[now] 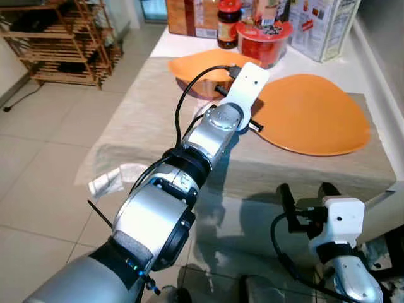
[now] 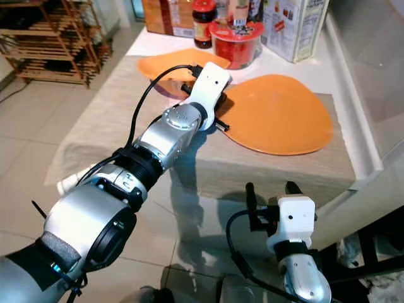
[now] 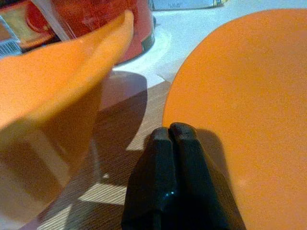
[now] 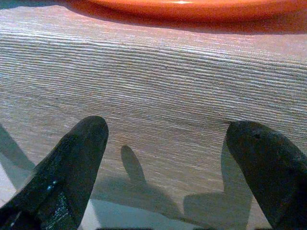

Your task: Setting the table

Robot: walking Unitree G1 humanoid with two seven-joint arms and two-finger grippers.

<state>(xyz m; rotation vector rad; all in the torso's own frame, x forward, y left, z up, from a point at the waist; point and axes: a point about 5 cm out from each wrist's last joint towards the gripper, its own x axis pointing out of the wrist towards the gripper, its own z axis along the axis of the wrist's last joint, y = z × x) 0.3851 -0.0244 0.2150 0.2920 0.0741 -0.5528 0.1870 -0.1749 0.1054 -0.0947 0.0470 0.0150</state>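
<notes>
Left hand [image 3: 175,132] fingers pressed together, tips at the rim of the near orange plate [image 1: 314,113], nothing gripped. Orange bowl tilted just beside it on the desk [image 1: 145,120] cloth. Right hand [image 1: 309,192] fingers apart, low at the desk's front edge.

1 orange plate and 1 orange bowl (plain), beige ribbed tablecloth [image 1: 151,120].

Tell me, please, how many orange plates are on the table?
1: a large flat plate on the right, with a bowl farther back beyond the left gripper, partly hidden by that arm.
</notes>
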